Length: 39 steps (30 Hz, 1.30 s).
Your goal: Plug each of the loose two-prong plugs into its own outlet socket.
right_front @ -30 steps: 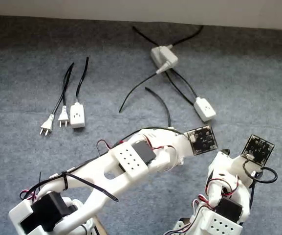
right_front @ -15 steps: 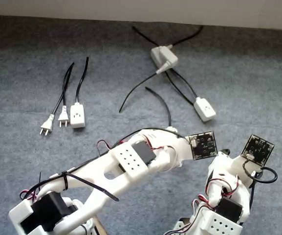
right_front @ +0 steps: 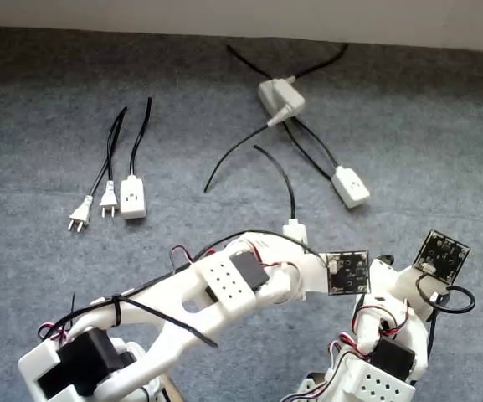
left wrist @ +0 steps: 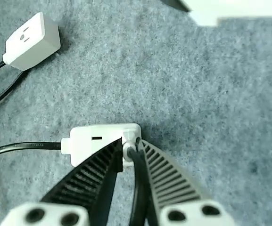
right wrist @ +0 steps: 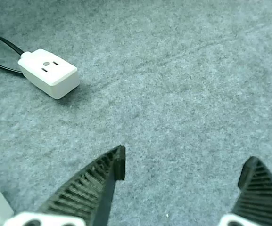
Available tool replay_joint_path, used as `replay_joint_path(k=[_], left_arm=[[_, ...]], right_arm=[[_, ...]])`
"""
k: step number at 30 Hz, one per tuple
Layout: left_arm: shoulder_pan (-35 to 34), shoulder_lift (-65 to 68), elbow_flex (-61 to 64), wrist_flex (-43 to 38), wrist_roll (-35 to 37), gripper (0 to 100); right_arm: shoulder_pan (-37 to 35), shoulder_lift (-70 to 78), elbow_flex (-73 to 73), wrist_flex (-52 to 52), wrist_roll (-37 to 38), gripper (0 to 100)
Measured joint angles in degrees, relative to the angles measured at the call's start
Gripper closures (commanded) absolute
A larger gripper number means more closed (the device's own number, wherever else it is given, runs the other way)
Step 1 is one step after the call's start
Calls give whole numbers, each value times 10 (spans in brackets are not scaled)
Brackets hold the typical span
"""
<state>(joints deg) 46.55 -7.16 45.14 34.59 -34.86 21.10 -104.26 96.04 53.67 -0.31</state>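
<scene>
Black ribbed fingers (left wrist: pixel 98 169) of the left claw (left wrist: pixel 130 149) are pressed together on a small white plug at one end of a white block-shaped socket (left wrist: pixel 95 140), which lies flat on the grey felt counter (right_front: pixel 442 126) with its black cord trailing away. We take the free white outlet socket (right_front: pixel 350 186) as our mark. The pinched plug sits near it on the arms' side, not touching. The right claw (right wrist: pixel 185 167) hangs spread wide over the felt, also near that socket. Beyond the socket, toward the wall, we see a joined white plug-and-socket pair (right_front: pixel 279 99). Well apart from the socket, across the counter, one loose white two-prong plug (right_front: pixel 78 216) and a second loose plug (right_front: pixel 107 201) lie beside a third white socket (right_front: pixel 132 195).
</scene>
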Motion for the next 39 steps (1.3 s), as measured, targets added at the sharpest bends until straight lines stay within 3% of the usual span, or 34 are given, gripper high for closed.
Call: replay_joint_path(k=[9,20,34,39], left_arm=[[-57,11,-90,79,-3,994],[-64,12,-134,188,-4,994],[-48,84,-119,73,-24,994],[-48,143,-196,116,-40,994]], right_arm=[[0,0,0,0,0,630],[0,0,0,0,0,630],[0,0,0,0,0,630],[0,0,0,0,0,630]])
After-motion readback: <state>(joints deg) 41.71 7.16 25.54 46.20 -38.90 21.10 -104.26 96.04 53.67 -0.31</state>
